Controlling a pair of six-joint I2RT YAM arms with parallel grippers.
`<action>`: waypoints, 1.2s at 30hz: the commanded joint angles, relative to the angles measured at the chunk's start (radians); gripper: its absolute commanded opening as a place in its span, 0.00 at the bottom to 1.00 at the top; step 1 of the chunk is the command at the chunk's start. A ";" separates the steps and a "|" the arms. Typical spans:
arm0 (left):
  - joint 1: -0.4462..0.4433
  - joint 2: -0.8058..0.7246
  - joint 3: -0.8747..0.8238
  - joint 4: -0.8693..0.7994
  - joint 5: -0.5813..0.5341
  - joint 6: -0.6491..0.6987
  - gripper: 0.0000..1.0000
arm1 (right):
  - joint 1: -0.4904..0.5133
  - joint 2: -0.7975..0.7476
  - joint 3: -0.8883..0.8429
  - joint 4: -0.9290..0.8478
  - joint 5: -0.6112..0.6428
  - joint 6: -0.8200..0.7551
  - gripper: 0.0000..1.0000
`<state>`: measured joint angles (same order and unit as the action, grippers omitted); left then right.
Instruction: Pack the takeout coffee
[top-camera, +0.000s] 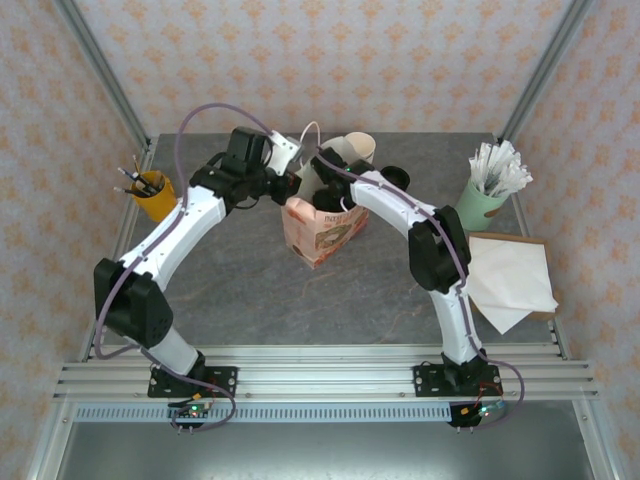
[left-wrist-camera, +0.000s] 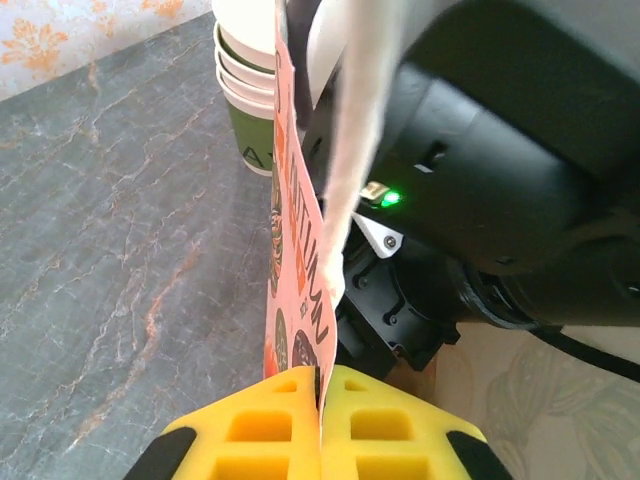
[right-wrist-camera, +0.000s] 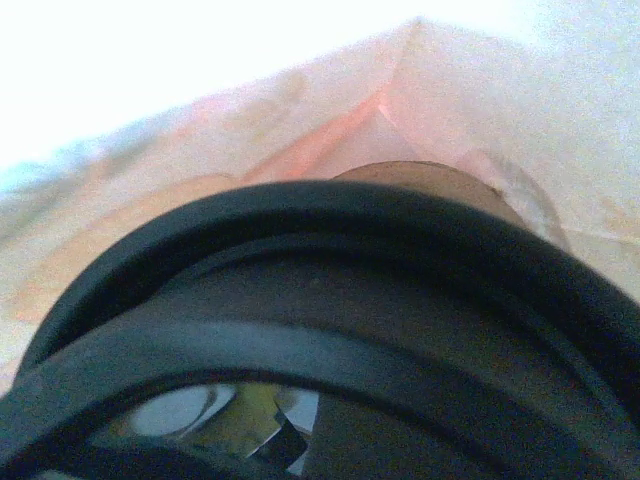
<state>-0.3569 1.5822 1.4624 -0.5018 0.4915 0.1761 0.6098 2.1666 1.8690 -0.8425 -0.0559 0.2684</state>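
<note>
At ten o'clock on the grey marble tabletop (top-camera: 250, 290) stands a yellow cup (top-camera: 152, 196) holding pens. The left arm reaches from the front left toward the middle. In the left wrist view, the left hand (left-wrist-camera: 320, 382) has its yellow fingers (left-wrist-camera: 262, 425) closed on the upper edge of a pink printed paper bag (top-camera: 322, 232), with the paper pinched between them. The bag stands upright near the tabletop's centre, its mouth open. A stack of lidless green cups (left-wrist-camera: 245, 105) stands just behind it, at one o'clock from the bag.

The right hand (top-camera: 322, 188) dips into the bag's mouth from three o'clock. I cannot tell whether it is open or closed. In the right wrist view, the black lid of the takeout coffee (right-wrist-camera: 400, 330) sits close under the lens, with the bag's pale pink inner walls behind it, so the cup is inside the bag.

At two o'clock on the tabletop stands a mint cup of white sticks (top-camera: 488, 192). At five o'clock from it, a white paper sheet (top-camera: 510, 275) lies on a tan board.
</note>
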 joint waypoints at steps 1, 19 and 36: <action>-0.027 -0.077 -0.037 0.088 -0.073 0.125 0.00 | -0.001 -0.084 -0.085 0.081 0.028 -0.043 0.53; -0.098 -0.052 -0.052 -0.014 -0.077 0.430 0.00 | 0.004 -0.194 -0.251 0.294 0.080 -0.040 0.59; -0.173 -0.073 -0.124 0.006 -0.188 0.430 0.00 | -0.002 -0.230 -0.266 0.326 0.076 -0.041 0.69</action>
<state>-0.5117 1.5166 1.3781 -0.4313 0.3054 0.5808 0.6117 1.9984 1.6028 -0.5587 -0.0216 0.2089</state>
